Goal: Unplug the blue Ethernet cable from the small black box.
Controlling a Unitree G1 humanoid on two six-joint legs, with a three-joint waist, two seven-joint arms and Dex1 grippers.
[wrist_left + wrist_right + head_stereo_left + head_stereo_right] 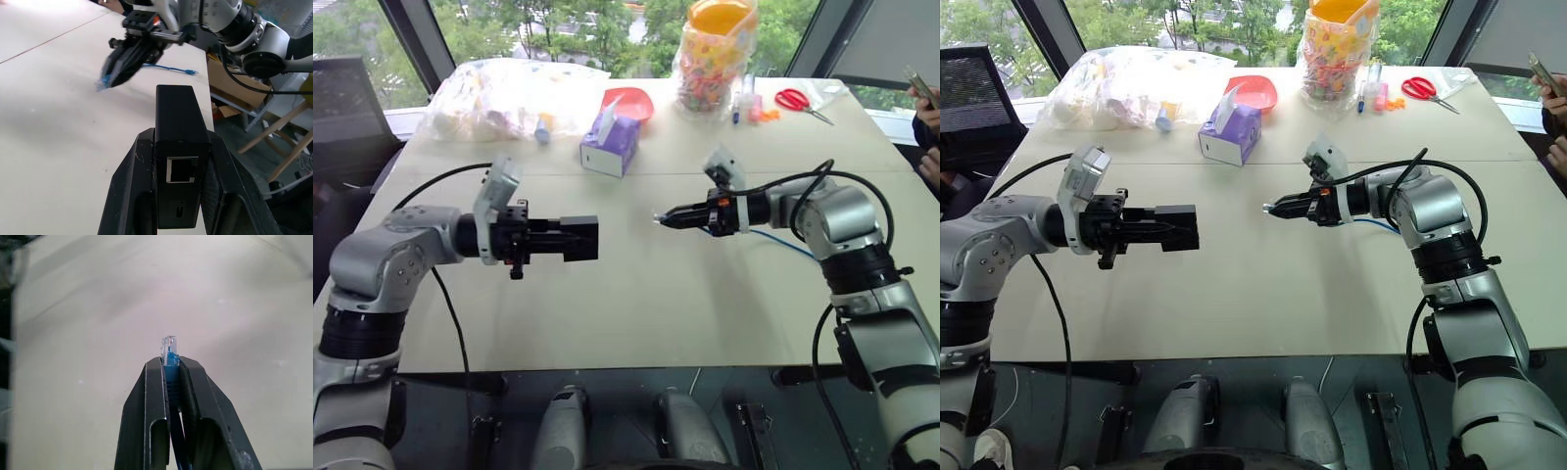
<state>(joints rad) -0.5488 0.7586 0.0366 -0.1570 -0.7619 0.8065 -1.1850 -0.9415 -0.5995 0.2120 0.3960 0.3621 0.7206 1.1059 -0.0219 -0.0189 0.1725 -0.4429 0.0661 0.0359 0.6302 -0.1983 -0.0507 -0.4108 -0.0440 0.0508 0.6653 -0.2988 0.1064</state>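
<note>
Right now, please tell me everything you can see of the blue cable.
The blue cable is a thin bright-blue cord with a clear plastic plug. The right gripper is shut on it just behind that plug, which sticks out past the fingertips, held above the table. The plug is free, apart from the black box, whose port stands empty. The rest of the cord trails under the right arm onto the table.

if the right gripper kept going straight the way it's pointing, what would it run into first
Probably the bare table. The right gripper, holding the blue Ethernet cable, points down at it, on a line passing below the black box; depth alignment is uncertain.
</note>
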